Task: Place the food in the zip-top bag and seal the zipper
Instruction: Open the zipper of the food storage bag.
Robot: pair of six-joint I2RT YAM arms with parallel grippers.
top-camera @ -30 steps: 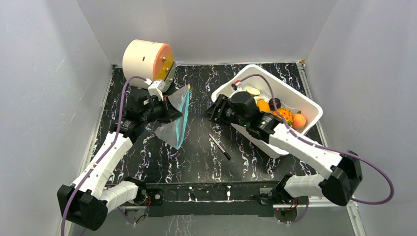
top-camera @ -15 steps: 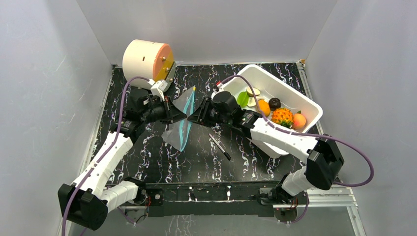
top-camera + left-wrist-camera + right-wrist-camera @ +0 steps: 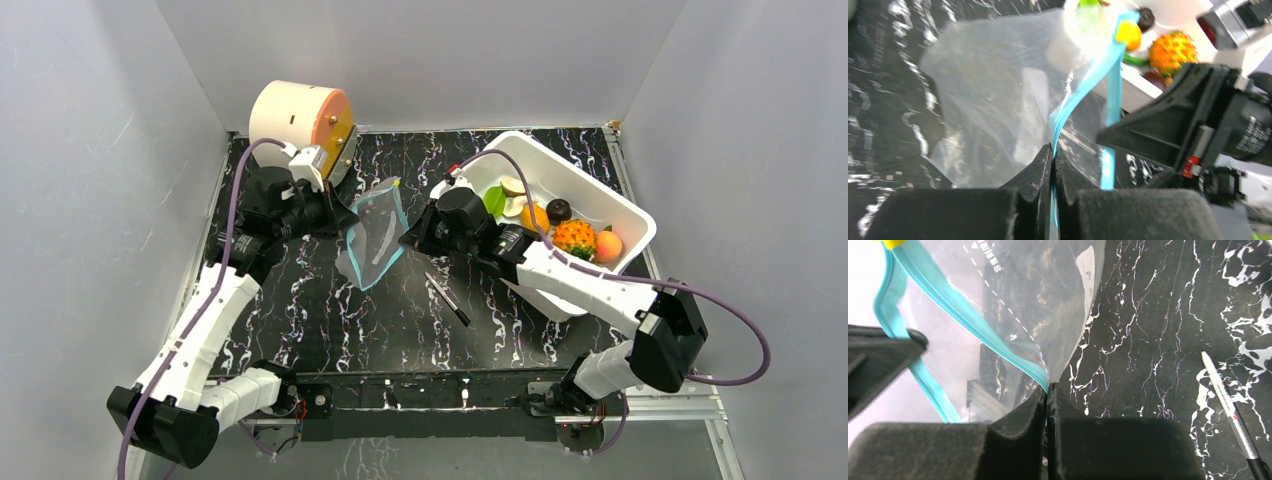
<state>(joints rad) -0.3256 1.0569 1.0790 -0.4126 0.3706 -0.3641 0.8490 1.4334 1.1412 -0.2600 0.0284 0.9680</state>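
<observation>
Nearest you, a thin black pen (image 3: 447, 299) lies loose on the black marbled desk (image 3: 400, 330), just right of centre and apart from everything else. Beyond it, between the two arms, hangs the zip-top bag (image 3: 372, 235), clear and crinkled, with its white label patch (image 3: 1089, 270) towards the bottom. From above you cannot tell whether its lower corner touches the desk.

Your left fingers (image 3: 1048, 157) are pressed together on one lip of the blue-teal zipper (image 3: 963, 309). Your right fingers (image 3: 1043, 395) are clamped the same way on the opposite lip. The two strips bow away from each other between the grips, so the mouth stands parted. Nothing shows inside the pouch.

Farther back on the right sits the white tub (image 3: 600, 190), just behind the right wrist. The food (image 3: 576, 236) is all in it: an orange pineapple in the middle, a peach-coloured piece just beside it, a dark purple one, and a green one at the tub's left end.

In the far left corner, a cream cylinder (image 3: 295, 122) with an orange face lies on its side behind the left wrist.
</observation>
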